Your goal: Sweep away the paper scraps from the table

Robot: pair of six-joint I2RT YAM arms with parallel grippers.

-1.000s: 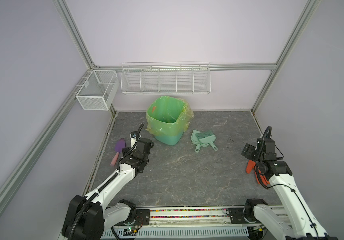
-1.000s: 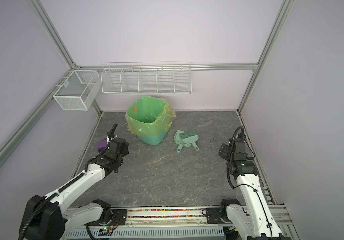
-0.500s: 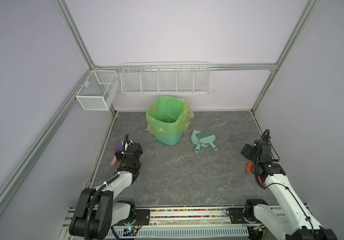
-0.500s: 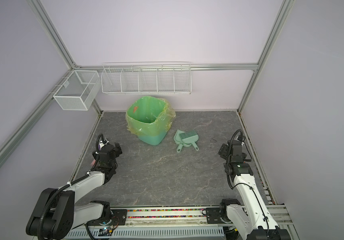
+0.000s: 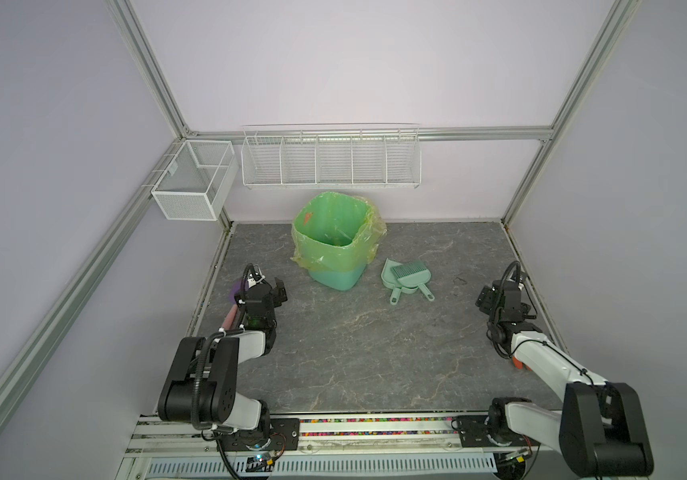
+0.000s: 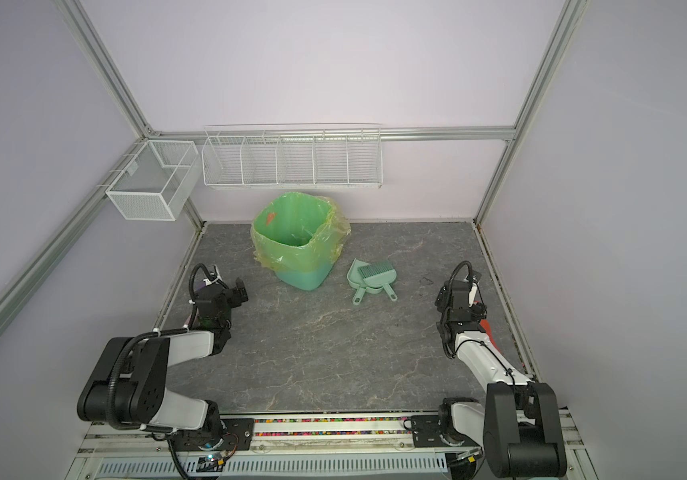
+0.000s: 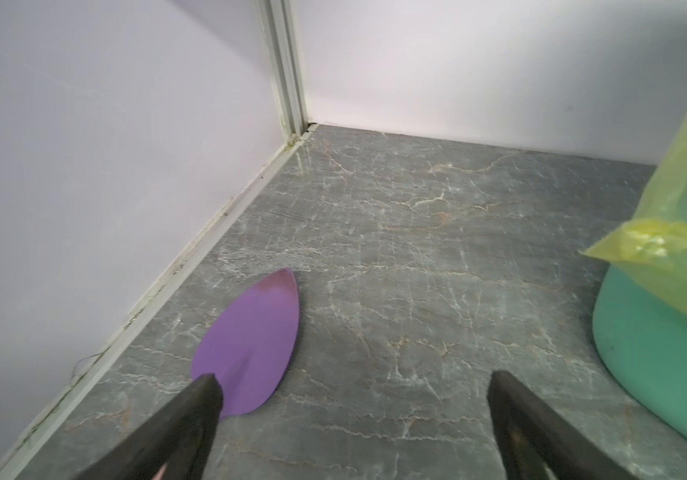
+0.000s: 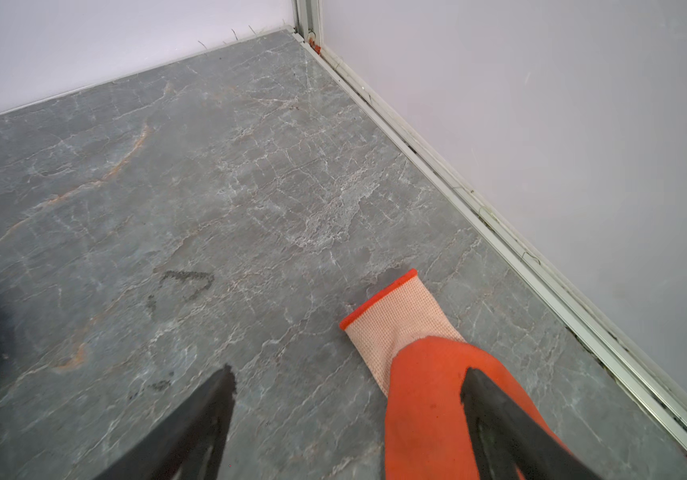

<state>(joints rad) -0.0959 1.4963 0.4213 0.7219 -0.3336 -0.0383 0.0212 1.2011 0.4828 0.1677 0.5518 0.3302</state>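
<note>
Fingers [image 7: 192, 415] spread wide and empty on the left gripper [image 5: 280, 291] and the right gripper [image 5: 484, 300], the dark grey marbled table [image 5: 354, 353] under them shows no paper scraps anywhere, mint-green plastic dustpan and brush [image 5: 410, 279] lying beyond, yellow-lined teal bin [image 5: 335, 279] farthest back, so I'd call the sweeping finished.

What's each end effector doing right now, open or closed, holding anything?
Left end effector: open, holding nothing.
Right end effector: open, holding nothing.

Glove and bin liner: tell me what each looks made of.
The glove: knitted fabric, with the weave showing on the pale cuff; the body looks dipped in matte orange rubber, probably. The liner: thin, translucent yellow-green plastic film, wrinkled and faintly glossy.
</note>
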